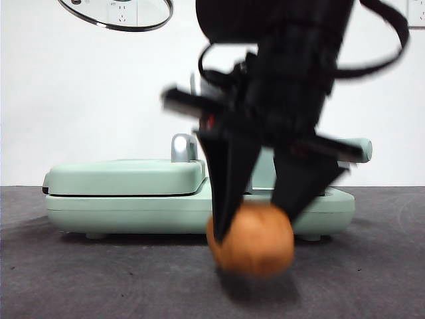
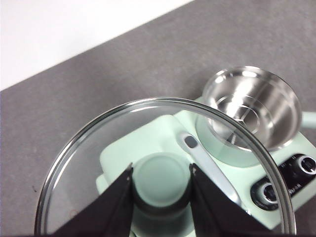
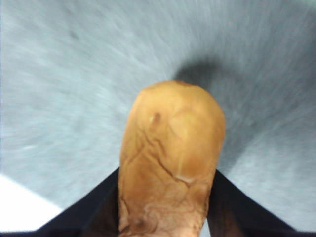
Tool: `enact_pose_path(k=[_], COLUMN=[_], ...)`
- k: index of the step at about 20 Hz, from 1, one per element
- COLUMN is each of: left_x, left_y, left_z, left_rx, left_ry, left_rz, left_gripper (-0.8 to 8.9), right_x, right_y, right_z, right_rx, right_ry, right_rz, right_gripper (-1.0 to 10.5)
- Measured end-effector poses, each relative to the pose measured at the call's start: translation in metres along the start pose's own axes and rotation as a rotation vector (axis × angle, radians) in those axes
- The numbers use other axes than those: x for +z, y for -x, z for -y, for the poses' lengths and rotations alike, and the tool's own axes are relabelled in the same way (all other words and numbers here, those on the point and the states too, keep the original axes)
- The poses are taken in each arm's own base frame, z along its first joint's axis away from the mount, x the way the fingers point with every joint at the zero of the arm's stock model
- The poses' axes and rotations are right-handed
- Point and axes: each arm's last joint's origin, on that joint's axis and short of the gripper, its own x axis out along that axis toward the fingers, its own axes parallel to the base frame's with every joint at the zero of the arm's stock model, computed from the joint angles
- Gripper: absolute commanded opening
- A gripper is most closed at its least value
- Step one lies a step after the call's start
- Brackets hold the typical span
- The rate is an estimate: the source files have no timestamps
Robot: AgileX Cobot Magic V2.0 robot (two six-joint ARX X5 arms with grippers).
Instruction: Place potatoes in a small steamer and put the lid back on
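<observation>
Motion-blurred right gripper (image 1: 255, 226) hides the small steamer (image 1: 265, 169) — mostly.

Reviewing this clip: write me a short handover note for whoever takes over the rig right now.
Left gripper: shut on the lid's knob, holding the lid in the air above the appliance.
Right gripper: shut on the potato, low over the dark table, in front of the small steamer.
Small steamer: open and empty.
Done: lid off, potato grasped.
Left: carry the potato into the steamer, release it, then set the lid back on.
</observation>
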Motion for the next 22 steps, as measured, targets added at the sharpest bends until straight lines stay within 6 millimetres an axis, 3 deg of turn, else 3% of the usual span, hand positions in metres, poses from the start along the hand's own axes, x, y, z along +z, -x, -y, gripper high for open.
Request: enact_pose_path(k=[3, 6, 11, 17, 22], left_x=[-0.004, -0.01, -0.014, -0.013, -0.013], left_y=[-0.008, -0.02, -0.028, -0.029, -0.03], left_z=[-0.005, -0.009, -0.013, -0.013, -0.014], left_rx=[0.014, 0.019, 0.029, 0.03, 0.029], left_ry=[0.009, 0.018, 0.025, 0.024, 0.025], left_rz=[0.0, -0.018, -0.017, -0.011, -0.012], left_gripper=[0.16, 0.17, 0.17, 0.17, 0.17], right_x=[0.03, 0.069, 0.135, 0.178, 0.203], right_y=[0.043, 0.091, 0.141, 0.14, 0.097], right_z=[0.004, 0.021, 0.056, 0.075, 0.098], right_rx=[0.004, -0.012, -0.102, -0.12, -0.113], right_ry=[0.032, 0.038, -0.003, -0.022, -0.061], right_rz=[0.062, 0.153, 0.242, 0.271, 0.187], right_gripper=[0.9, 0.9, 0.9, 0.9, 0.9])
